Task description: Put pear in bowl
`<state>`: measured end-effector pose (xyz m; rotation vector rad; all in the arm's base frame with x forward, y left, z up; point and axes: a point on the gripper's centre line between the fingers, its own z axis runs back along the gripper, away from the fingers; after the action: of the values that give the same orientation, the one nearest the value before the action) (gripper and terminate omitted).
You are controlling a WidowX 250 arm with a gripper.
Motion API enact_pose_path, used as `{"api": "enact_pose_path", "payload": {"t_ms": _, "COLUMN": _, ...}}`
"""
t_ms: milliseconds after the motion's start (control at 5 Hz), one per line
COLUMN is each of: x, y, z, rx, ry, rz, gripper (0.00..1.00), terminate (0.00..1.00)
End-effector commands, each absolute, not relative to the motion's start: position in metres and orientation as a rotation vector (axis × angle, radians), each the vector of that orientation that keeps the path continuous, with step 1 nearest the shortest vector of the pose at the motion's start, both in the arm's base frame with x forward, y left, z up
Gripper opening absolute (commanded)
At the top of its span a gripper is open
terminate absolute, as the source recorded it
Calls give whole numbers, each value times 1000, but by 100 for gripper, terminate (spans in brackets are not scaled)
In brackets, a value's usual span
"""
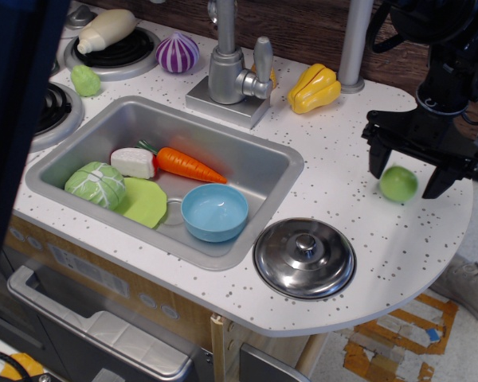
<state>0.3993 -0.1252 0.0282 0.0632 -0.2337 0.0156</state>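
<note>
The pear [398, 184] sits on the white speckled worktop [342, 171] at the right end, between the two black fingers of the pincer [404, 173], which stands spread wide, wider than the fruit, gripping nothing; whether either finger touches the pear cannot be told. Well to the left, the light-blue bowl [214, 212] rests empty in the sink [259, 163], beside a lime-green plate [146, 203], a cabbage [95, 185] and a carrot [187, 165]; a steel lid [303, 257] lies on the worktop between sink and pear.
</note>
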Motion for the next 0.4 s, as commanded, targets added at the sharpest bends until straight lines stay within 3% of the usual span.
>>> {"api": "enact_pose_path", "payload": {"t_ms": 0, "x": 416, "y": -133, "z": 35, "rx": 27, "ry": -293, "rz": -49, "gripper": 100, "terminate": 0}}
{"api": "enact_pose_path", "payload": {"t_ms": 200, "x": 422, "y": -134, "z": 29, "rx": 13, "ry": -293, "rz": -44, "gripper": 100, "terminate": 0}}
